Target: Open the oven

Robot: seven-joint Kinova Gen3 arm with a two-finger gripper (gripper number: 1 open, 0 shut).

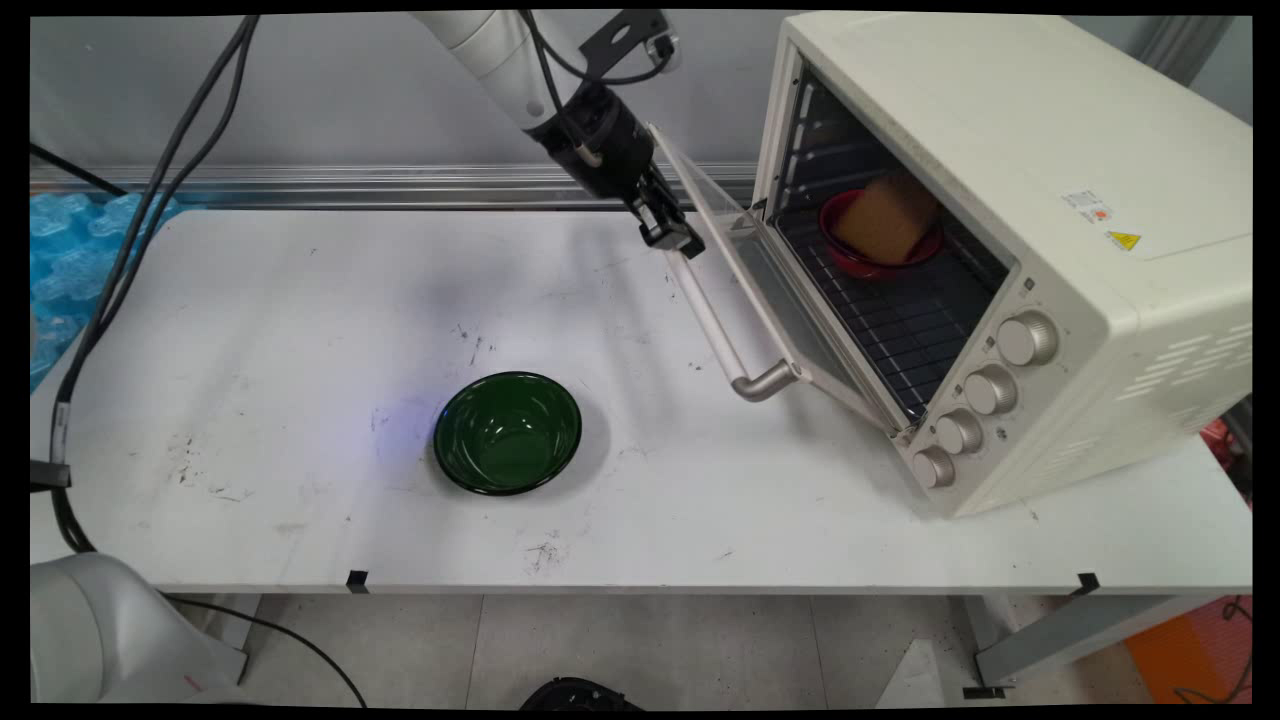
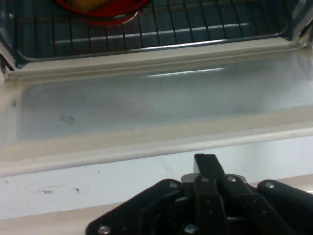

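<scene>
My gripper (image 1: 672, 238) hangs at the far end of the open door (image 1: 770, 290) of a cream toaster oven (image 1: 1000, 150), just above the door's handle bar (image 1: 715, 330). In the hand view the gripper (image 2: 206, 161) is shut, its black tips pressed together with nothing between them. They point over the handle (image 2: 49, 218) toward the door's glass (image 2: 156, 103). Inside the oven, a red bowl (image 1: 850, 258) holding a brown loaf-like block (image 1: 885, 220) sits on the wire rack (image 1: 900, 320). The hand view catches only part of the red bowl and the block at its top edge.
A dark green bowl (image 1: 507, 432) stands empty on the white table (image 1: 300, 330), well left of the oven. Blue bubble wrap (image 1: 70, 250) lies beyond the table's left end. Black cables (image 1: 120, 270) hang down along the left side. The oven's knobs (image 1: 985, 390) face the near left.
</scene>
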